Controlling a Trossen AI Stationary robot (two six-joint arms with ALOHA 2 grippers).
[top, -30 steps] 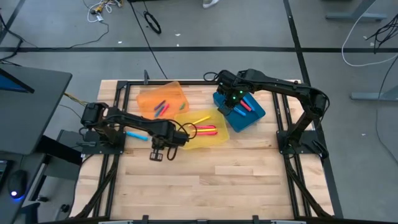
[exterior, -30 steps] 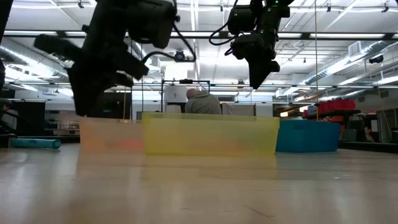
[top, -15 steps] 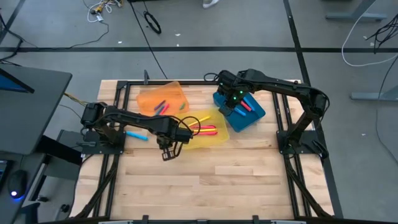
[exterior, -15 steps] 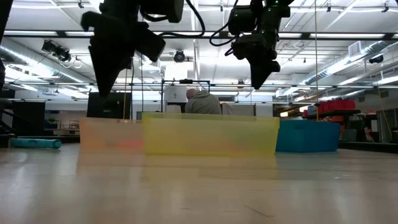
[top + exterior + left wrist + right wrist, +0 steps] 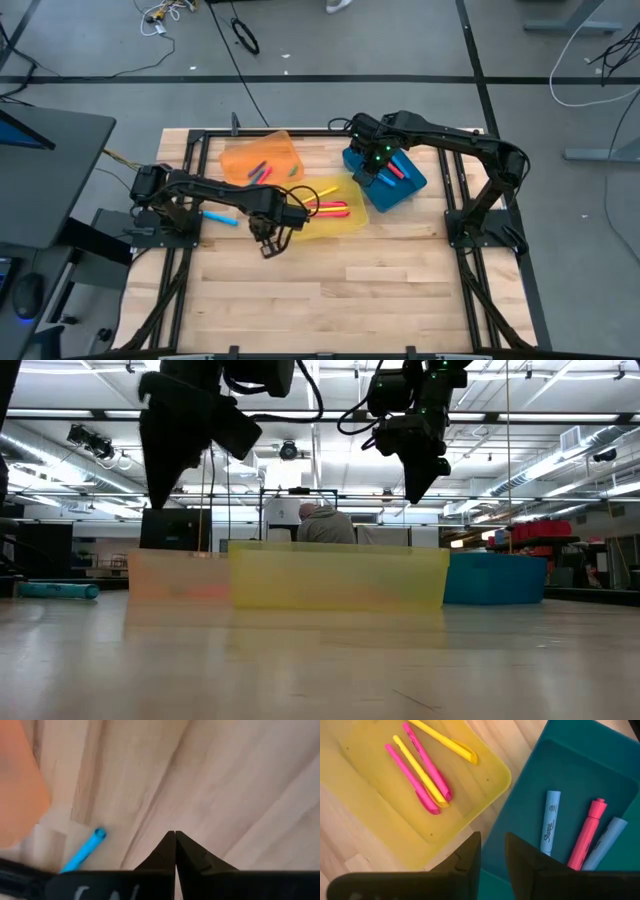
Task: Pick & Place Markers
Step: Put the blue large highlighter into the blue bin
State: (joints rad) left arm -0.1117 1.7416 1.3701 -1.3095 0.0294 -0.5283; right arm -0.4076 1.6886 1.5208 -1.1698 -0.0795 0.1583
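Observation:
My left gripper hangs shut and holds nothing, above bare wood just in front of the yellow bin's near-left corner. In its wrist view its fingertips meet. A blue marker lies flat on the table to its left. My right gripper hovers over the blue bin's left edge, with a narrow gap between its fingers and nothing in it. Pink and yellow markers lie in the yellow bin. Two light blue markers and a pink marker lie in the blue bin.
An orange bin with several markers stands at the far left, touching the yellow bin. A black frame rail runs around the tabletop. Bare wood fills the near half of the table. A person sits in the room behind.
My left gripper has risen from the table and gone slightly toward the table's right, turning about its own downward axis. The bins and markers have kept their places.

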